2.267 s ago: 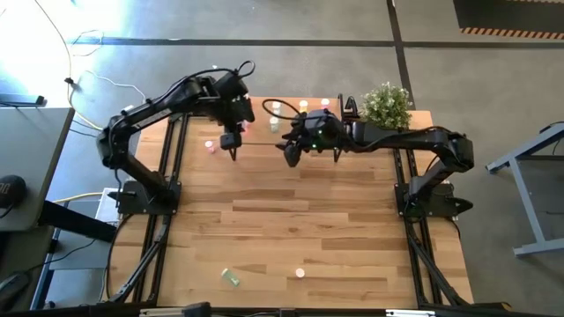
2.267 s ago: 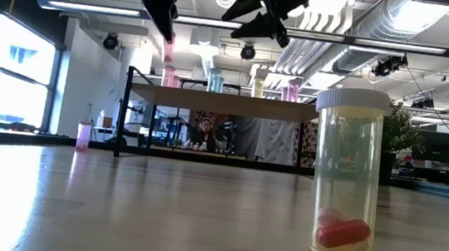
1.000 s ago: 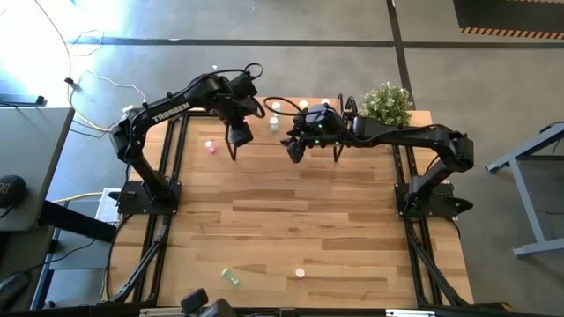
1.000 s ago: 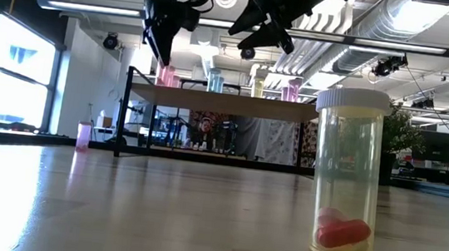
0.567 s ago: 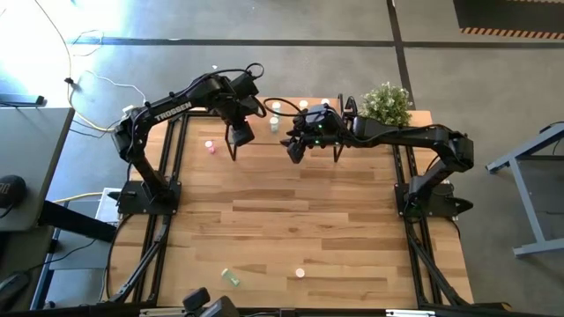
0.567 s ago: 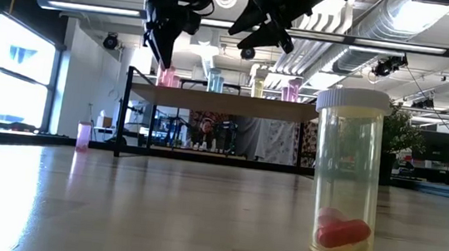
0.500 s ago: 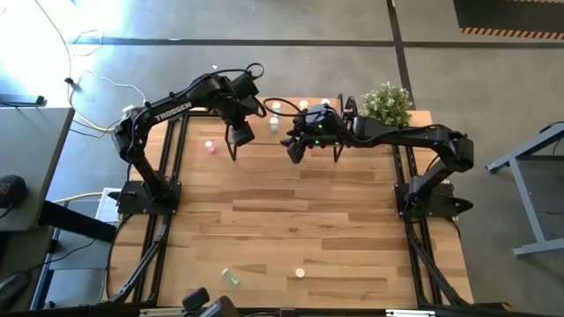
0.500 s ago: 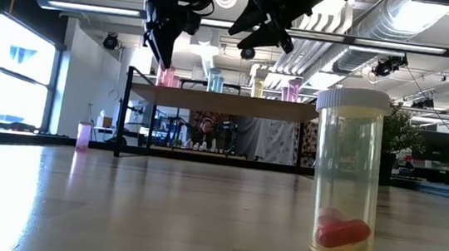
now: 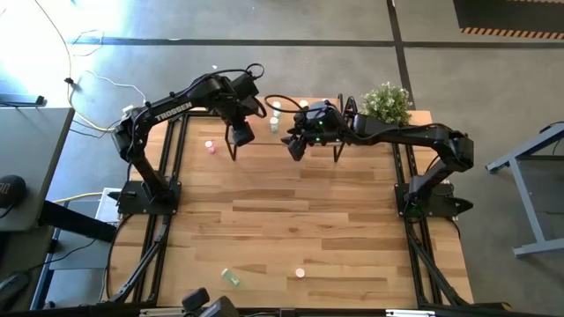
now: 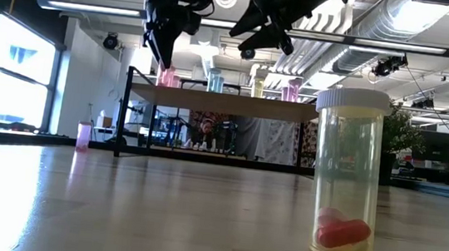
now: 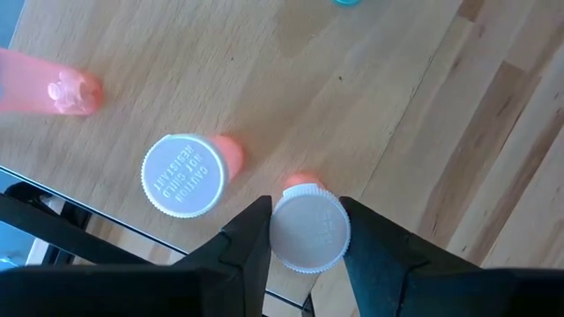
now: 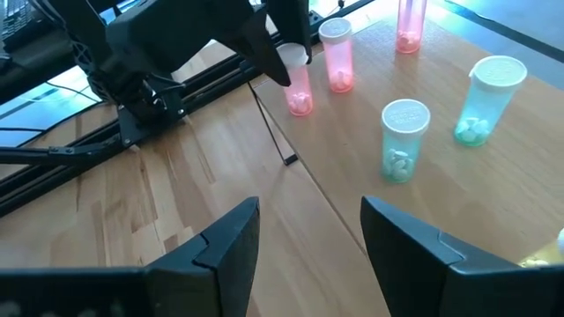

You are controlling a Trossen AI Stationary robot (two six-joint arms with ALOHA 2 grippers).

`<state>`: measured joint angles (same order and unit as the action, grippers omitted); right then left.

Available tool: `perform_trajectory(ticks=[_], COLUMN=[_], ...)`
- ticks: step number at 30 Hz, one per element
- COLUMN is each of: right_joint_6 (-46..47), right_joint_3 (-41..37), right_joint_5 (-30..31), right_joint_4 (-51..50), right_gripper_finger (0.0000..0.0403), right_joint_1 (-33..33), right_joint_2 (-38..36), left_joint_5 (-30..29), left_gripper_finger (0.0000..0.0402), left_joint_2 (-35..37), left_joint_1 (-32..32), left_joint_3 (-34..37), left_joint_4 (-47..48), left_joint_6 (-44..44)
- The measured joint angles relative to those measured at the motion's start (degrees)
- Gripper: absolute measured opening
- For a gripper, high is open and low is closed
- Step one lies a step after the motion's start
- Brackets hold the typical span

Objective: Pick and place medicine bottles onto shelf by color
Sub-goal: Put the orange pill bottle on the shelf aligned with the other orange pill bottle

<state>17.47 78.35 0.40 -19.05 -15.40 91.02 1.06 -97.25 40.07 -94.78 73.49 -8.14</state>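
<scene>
Right wrist view: three pink bottles (image 12: 338, 55), two green bottles (image 12: 403, 139), shelf (image 12: 458, 202).

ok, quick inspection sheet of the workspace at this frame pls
Surface: wooden table, planks bare mid-table.
Job's things: pink bottle held at the shelf; more pink bottles and two green bottles standing on it; yellow bottle and another pink bottle on the table.
Clutter: potted plant at the far right corner.
Grippers: left gripper shut on pink bottle; right gripper open, empty, beside it.
Cables: white cable on the floor to the left.
Surroundings: room behind with a person.
</scene>
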Motion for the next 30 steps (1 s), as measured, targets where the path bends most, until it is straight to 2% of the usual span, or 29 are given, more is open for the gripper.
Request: perform_trajectory(ticks=[13,30], right_joint_6=[-1.0,-1.5], right_joint_3=[0.0,0.0], right_joint_5=[-0.2,-0.2], right_joint_4=[0.0,0.0], right_gripper_finger=[0.019,0.019], right_joint_1=[0.0,0.0], right_joint_2=[0.0,0.0], left_joint_5=[-0.2,-1.2], left_gripper_finger=[0.0184,0.0184], left_joint_2=[-0.2,1.5], left_joint_1=[0.0,0.0], left_joint_3=[0.2,0.1], left_joint_4=[0.3,0.1], left_joint_6=[0.5,-0.4])
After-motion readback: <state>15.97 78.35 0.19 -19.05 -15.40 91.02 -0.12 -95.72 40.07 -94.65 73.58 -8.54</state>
